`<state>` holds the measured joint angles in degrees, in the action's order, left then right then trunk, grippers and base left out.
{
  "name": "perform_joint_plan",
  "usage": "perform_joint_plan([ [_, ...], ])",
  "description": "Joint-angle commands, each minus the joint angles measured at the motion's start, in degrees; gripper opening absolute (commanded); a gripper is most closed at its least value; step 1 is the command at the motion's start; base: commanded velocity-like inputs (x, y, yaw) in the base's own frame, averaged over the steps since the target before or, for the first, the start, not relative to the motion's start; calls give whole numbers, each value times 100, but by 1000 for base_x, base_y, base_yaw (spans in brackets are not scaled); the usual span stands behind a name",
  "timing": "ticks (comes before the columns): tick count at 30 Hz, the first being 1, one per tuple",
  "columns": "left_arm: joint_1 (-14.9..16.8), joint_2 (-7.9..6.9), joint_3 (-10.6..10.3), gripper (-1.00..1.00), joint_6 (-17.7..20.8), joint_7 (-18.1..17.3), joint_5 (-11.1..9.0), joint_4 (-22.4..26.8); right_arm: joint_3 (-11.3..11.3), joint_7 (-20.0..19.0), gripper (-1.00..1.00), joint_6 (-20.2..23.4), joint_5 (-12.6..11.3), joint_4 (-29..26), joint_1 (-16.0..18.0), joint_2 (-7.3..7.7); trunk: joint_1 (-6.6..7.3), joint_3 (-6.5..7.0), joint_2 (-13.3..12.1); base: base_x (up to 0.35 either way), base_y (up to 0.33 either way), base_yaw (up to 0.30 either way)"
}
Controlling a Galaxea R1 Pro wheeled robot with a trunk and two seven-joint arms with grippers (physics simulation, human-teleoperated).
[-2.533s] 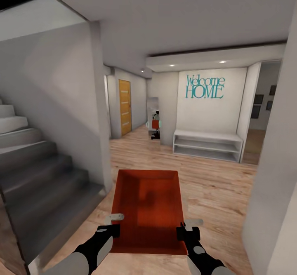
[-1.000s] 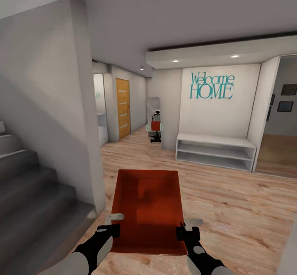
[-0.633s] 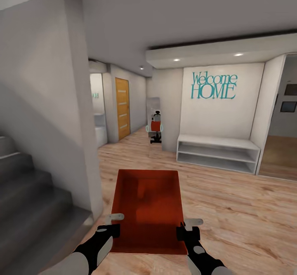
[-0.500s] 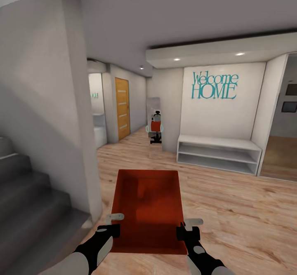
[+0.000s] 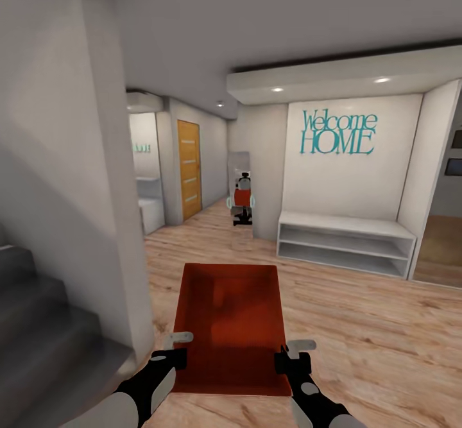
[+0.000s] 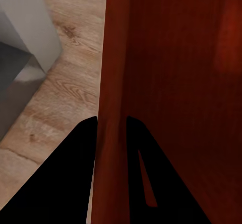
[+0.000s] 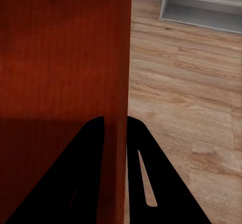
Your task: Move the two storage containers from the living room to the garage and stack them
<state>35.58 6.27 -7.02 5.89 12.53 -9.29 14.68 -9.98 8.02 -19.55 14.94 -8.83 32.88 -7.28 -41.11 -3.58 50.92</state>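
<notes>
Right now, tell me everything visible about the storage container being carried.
The storage container is a red-orange rectangular open-topped box with low plain walls and a flat, empty bottom, matte like plastic. It is held level above the wood plank floor, long axis pointing ahead. The left gripper and the right gripper each have jaws pinching a side wall near its closer end.

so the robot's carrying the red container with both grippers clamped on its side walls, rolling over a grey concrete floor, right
Not quite. The floor under the robot is light wood plank, not grey concrete; the head view shows it across the hallway. The rest holds: the left gripper and the right gripper each pinch a side wall of the red container.
</notes>
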Motion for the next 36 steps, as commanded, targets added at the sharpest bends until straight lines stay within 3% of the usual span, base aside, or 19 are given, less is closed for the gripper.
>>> perform_joint_plan([
  [1,0,-47,25,-100,44,100,17,9,-206,15,-100,-22,70,-12,8,-2,-4,-9,7,321,0,0],
  [36,-2,-47,25,-100,44,100,18,9,-206,15,-100,-22,70,-13,8,-2,-4,-9,7,321,0,0],
])
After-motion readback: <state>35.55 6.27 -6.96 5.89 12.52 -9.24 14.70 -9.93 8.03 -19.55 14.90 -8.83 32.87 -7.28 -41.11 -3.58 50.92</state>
